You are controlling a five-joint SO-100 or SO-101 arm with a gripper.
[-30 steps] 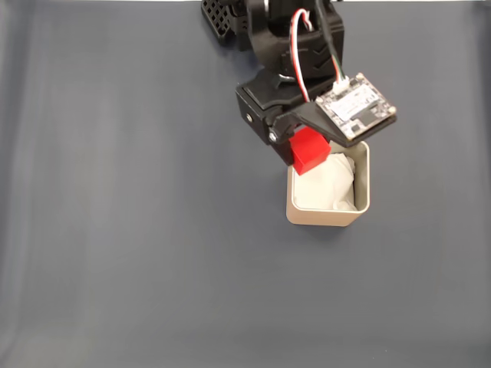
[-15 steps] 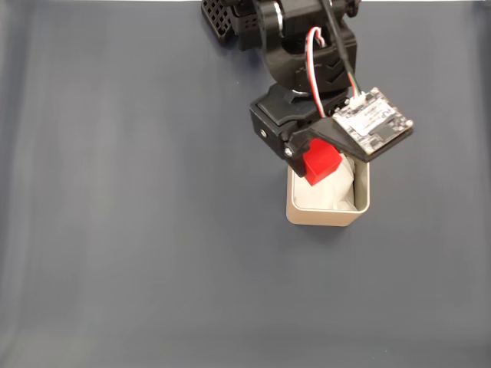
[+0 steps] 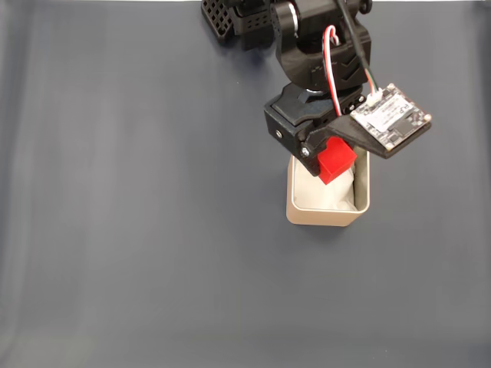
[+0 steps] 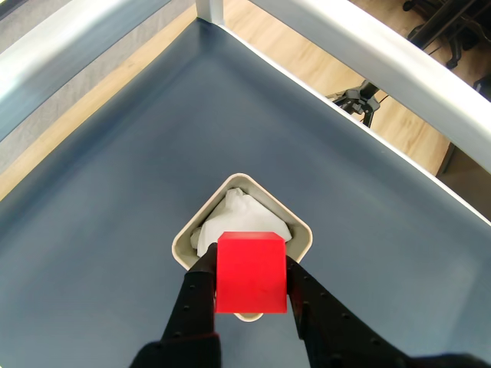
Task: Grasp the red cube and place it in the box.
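The red cube [image 3: 335, 159] [image 4: 250, 272] hangs above the box, clamped between the two black fingers of my gripper [image 3: 330, 157] [image 4: 249, 282], which is shut on it. The beige box [image 3: 328, 215] [image 4: 301, 228] stands on the dark mat with crumpled white paper [image 3: 326, 195] [image 4: 234, 211] inside. In the fixed view the cube is over the box's upper middle part. In the wrist view the cube covers the near half of the box's opening. The arm hides the box's far rim in the fixed view.
The dark grey mat [image 3: 138, 215] spreads wide to the left and below the box. The arm's black base [image 3: 230, 19] stands at the top edge. A metal frame rail [image 4: 368, 46] borders the table in the wrist view, with wooden floor beyond.
The gripper has carried the red cube to the right, from over the box's left rim to above its opening. The box has stayed in place.
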